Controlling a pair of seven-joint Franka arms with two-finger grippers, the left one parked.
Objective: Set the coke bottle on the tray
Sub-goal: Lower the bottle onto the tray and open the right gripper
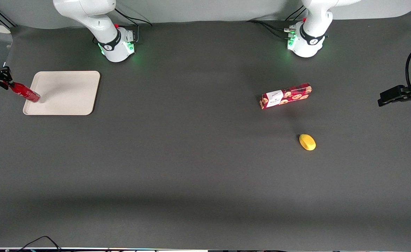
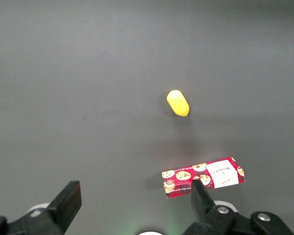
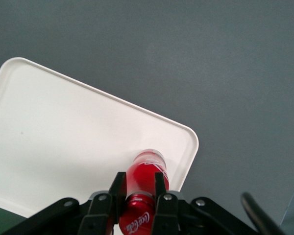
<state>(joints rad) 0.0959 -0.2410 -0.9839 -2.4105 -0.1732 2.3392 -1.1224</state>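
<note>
Coke bottle [image 1: 25,93] is pinched near its neck between the tool's [image 1: 6,84] two fingers at the working arm's end of the desk [image 1: 191,157], and it's upright, long axis pointing nearly straight down from the tool so the base sits over the tray's [image 1: 69,94] edge. Can't tell if the base is touching the tray surface yet. From the wrist cam the bottle [image 3: 144,178] points straight off the tool [image 3: 137,193] over the tray [image 3: 63,147], near one rounded corner. I'd guess next it just needs lowering and releasing, maybe a bit more inboard.
</note>
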